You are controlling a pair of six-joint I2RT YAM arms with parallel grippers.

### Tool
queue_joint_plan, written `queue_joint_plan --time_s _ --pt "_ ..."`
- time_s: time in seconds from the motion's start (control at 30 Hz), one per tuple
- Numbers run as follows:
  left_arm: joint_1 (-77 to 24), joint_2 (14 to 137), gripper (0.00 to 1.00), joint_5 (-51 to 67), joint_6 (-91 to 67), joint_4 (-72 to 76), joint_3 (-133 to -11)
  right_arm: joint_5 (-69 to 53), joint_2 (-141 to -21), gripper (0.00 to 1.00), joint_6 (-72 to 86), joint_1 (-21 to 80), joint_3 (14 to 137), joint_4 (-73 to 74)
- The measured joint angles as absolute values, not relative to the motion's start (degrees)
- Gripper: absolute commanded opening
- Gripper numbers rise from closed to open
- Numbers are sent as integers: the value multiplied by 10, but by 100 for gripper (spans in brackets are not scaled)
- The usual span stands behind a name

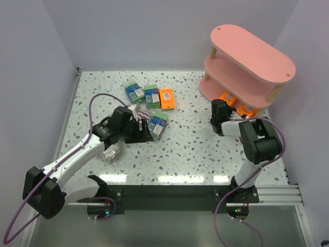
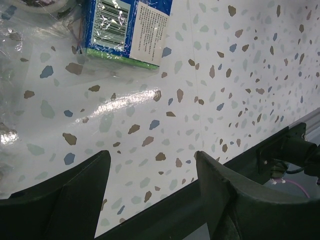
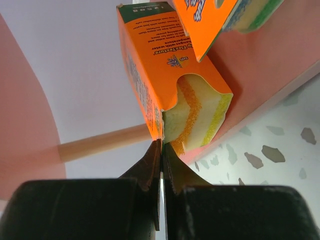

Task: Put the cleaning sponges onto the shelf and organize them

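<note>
Speckled table — right arm at shelf, pincer shut.

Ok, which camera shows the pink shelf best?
Top external: the whole shelf with its three tiers shows. The right wrist catches only pink board edges and one post; the left wrist shows none of it.

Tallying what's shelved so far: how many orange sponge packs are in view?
3. One orange pack lies on the table; two more sit side by side on the bottom board of the shelf. Others could be hidden under the upper boards.
</note>
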State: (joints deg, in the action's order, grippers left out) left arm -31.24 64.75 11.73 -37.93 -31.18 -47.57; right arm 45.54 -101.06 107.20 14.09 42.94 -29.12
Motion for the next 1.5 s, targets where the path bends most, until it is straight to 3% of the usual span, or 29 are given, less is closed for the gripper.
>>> queue_joint_plan --time_s 0.33,0.43,0.6,0.7,1.07,1.3,1.5 --pt "-312 653 74 123 -374 -312 -478 455 -1011 0 1067 111 430 -283" --pt "-312 656 74 124 -373 -312 -478 455 -1011 16 1065 106 430 -284" --pt "-312 658 74 125 -373 -311 -478 444 -1010 26 1048 104 431 -292" --pt "-312 658 74 126 -373 -310 -478 437 -1004 46 1040 105 429 -296" --pt "-312 655 80 117 -374 -309 -478 378 -914 63 995 112 411 -294" --pt "-312 652 81 107 -383 -304 -478 299 -830 66 951 132 390 -244" --pt "-312 645 82 96 -388 -296 -471 200 -844 66 888 192 388 -220"
